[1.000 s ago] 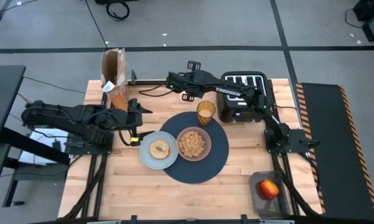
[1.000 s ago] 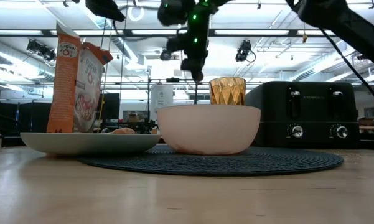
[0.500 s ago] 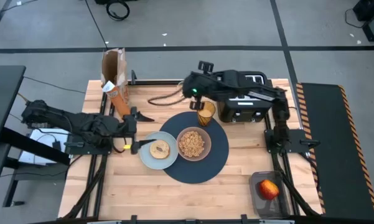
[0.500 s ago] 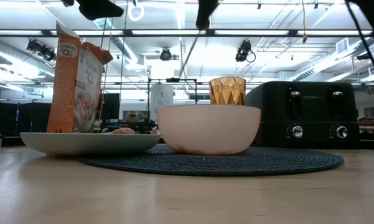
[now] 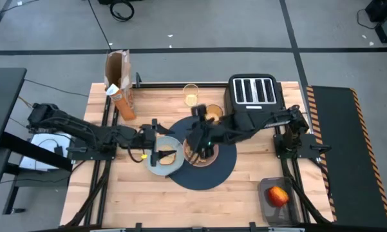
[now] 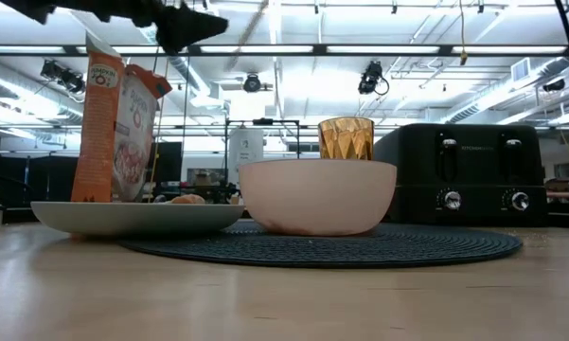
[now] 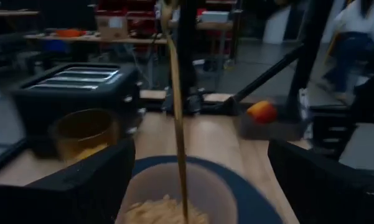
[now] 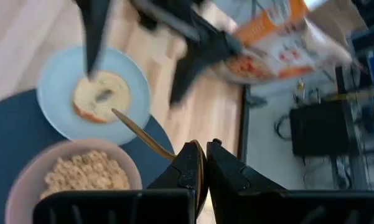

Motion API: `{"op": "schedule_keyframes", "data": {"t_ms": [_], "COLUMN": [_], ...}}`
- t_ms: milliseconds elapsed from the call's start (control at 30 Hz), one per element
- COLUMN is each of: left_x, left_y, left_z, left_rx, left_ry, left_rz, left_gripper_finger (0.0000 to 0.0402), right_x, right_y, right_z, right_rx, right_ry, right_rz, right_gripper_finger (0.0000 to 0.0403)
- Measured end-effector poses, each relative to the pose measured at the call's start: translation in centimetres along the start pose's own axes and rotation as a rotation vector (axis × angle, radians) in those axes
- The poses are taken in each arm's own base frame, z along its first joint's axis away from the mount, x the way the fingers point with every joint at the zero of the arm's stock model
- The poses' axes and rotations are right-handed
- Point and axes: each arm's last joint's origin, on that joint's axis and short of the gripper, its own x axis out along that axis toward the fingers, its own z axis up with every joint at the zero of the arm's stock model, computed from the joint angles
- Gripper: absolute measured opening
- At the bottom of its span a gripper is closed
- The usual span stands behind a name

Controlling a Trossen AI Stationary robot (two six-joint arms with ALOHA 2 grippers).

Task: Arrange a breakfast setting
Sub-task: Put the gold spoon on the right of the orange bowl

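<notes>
A pink bowl full of cereal sits on a big round dark blue mat in the middle of the high view. A thin gold spoon hangs over the bowl, and its handle points down at the cereal. The right claw is squeezed shut on the spoon's head. This claw shows just above the bowl, in the center of the high view.

Just left of the bowl is a pale blue plate, and part of it lies on the mat. A bagel lies on the plate. The left claw hangs over the plate with its two fingers spread wide apart, and it holds nothing.

A yellow-brown glass stands on the far edge of the mat, above the bowl in the high view. A black toaster stands to the right of the glass. An orange cereal box stands at the upper left of the wooden table. A red apple lies in a dark tray at the lower right.
</notes>
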Motion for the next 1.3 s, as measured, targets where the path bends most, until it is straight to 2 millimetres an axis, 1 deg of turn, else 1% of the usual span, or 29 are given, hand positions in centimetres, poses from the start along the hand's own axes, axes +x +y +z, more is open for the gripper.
{"op": "schedule_keyframes", "data": {"t_ms": [67,133,233,367,500,667,800,1000,1300], "left_x": [0.8,1.5,2.2,2.9,3.0,2.9,2.9,3.0,3.0], "left_y": [-0.2,-0.4,-0.6,-1.1,-1.7,-2.1,-2.0,-1.7,-1.8], "left_z": [-0.6,-1.2,-1.8,-2.6,-3.0,-2.9,-2.9,-2.8,-2.9], "left_rx": [-0.034,-0.064,-0.122,-0.137,-0.168,-0.178,-0.200,-0.198,-0.202], "left_ry": [0.001,0.019,0.018,0.023,0.031,0.013,0.013,0.011,0.017], "left_rz": [-0.004,-0.001,0.001,-0.013,-0.032,-0.023,-0.016,-0.010,-0.009], "left_gripper_finger": [0.0363,0.0352,0.0330,0.0296,0.0257,0.0186,0.0122,0.0026,0.0023], "right_x": [0.2,0.0,-0.3,-0.3,0.0,0.1,0.1,0.4,0.6], "right_y": [1.2,1.6,1.8,1.9,2.1,2.1,2.1,2.3,2.2], "right_z": [0.6,0.9,1.2,1.2,1.1,1.0,1.2,1.1,1.0], "right_rx": [-0.037,-0.051,-0.044,-0.039,-0.046,-0.047,-0.041,-0.080,-0.094], "right_ry": [-0.021,-0.037,-0.060,-0.063,-0.051,-0.054,-0.066,-0.065,-0.070], "right_rz": [0.009,0.002,-0.005,-0.004,0.001,0.014,0.017,0.027,0.041], "right_gripper_finger": [0.0023,0.0023,0.0023,0.0023,0.0023,0.0024,0.0024,0.0025,0.0037]}}
